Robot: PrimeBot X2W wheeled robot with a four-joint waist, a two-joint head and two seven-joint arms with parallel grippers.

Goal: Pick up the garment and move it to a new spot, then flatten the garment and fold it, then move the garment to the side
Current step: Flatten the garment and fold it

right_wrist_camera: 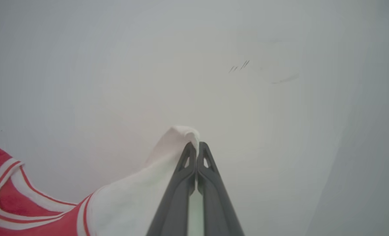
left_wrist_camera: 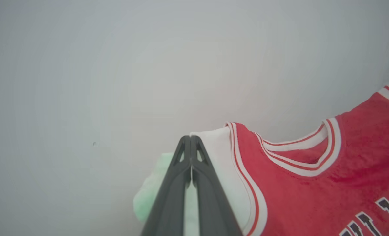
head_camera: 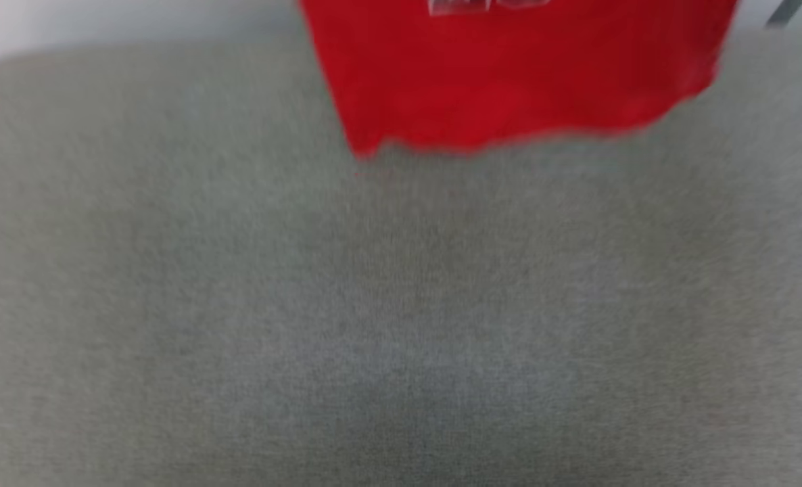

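Holding garment (head_camera: 509,74) over far edge of bench (head_camera: 239,304), I've left jaws and right jaws clamped on its white sleeves (left_wrist_camera: 219,154).

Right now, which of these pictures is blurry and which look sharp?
Head view: all smeared, the garment and the grey surface soft-edged. Left wrist view: crisp, the left gripper and striped trim clear, even light. Right wrist view: the right gripper sharp, a few dark marks streaked.
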